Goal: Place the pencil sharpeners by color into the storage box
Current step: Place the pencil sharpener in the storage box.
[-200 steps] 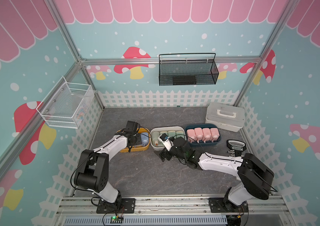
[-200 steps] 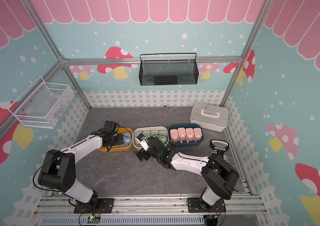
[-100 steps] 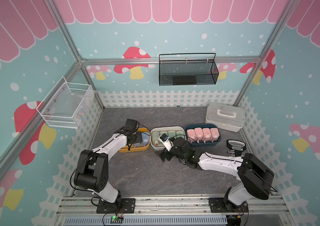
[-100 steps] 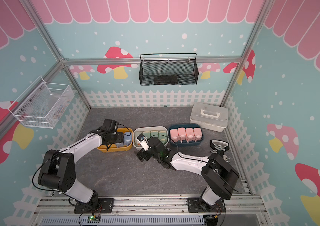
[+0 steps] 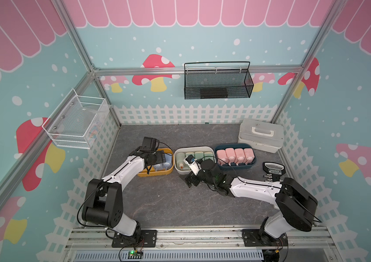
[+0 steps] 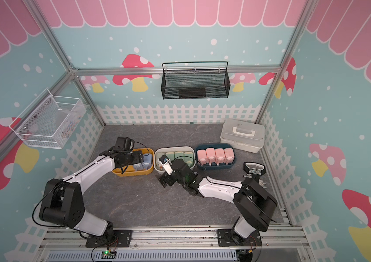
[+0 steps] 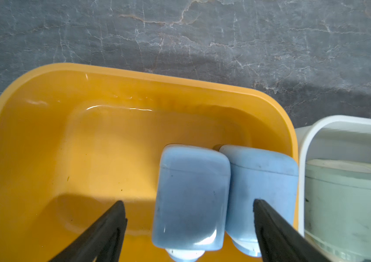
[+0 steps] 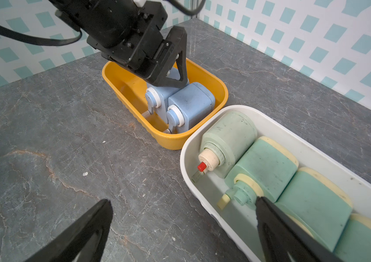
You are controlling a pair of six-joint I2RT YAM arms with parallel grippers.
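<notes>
As I judge it, the sorting is nearly done: no sharpener lies loose on the worktop (image 8: 89, 136). Four green sharpeners (image 8: 263, 172) fill the white tray (image 8: 316, 147). Four pink sharpeners (image 5: 234, 154) sit in the dark blue tray (image 5: 236, 167) just right of the white tray, and two blue sharpeners (image 8: 191, 102) in the yellow tray (image 7: 112, 74) just left of it. Whether another hides under my left arm I cannot tell.

My left claw (image 7: 188, 202) hangs spread over the yellow tray, jaws straddling the blue sharpener farther from the white tray, gripping nothing. My right claw (image 8: 182, 199) is spread and empty at the white tray's near rim.

The trays sit rim to rim, leaving no room between them for a jaw. Open worktop lies on the white tray's near side. A lidded case (image 5: 260, 135) and a black gadget (image 5: 272, 170) crowd the space farther to its right.
</notes>
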